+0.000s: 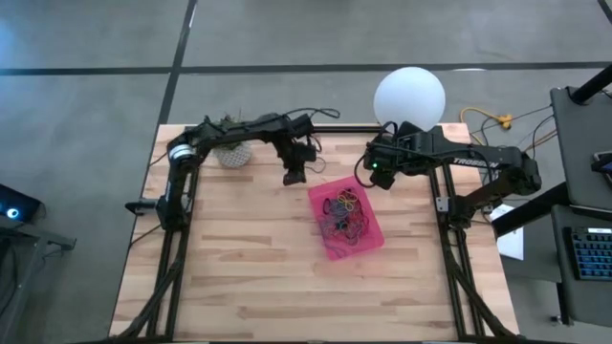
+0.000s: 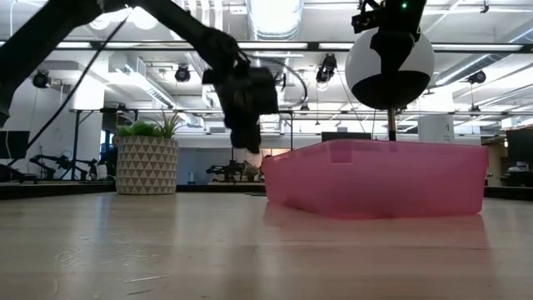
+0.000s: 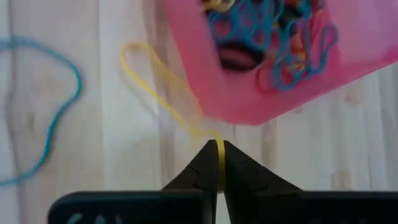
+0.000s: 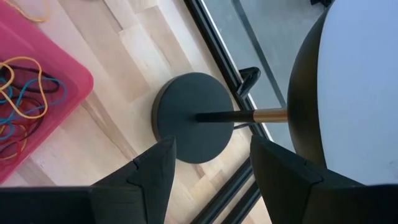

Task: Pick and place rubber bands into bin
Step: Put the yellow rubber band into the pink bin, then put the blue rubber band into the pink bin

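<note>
Left wrist view: yellow rubber band (image 3: 163,93) pinched at one end between the clenched fingers (image 3: 205,171) of the left gripper (image 3: 219,163), no gap left between the tips.
Band's lie: stretched away from the fingers across the bench (image 3: 74,174), long axis slanting along the near wall of the bin (image 3: 249,106), free loop end farthest from the tips.
Bin from the fingers: just ahead and to one side, close; short carry over the pink rim judged enough.
Bin contents: tangle of blue, orange and red bands already inside.
Loose band: blue loop (image 3: 53,112) lying flat on the bench, well apart from the bin.
Nearer arm: left, beside the bin's far-left corner in the high view.
Right gripper (image 4: 211,165): fingers spread, nothing between them, waiting over the black lamp base (image 4: 193,124) beyond the bin.
</note>
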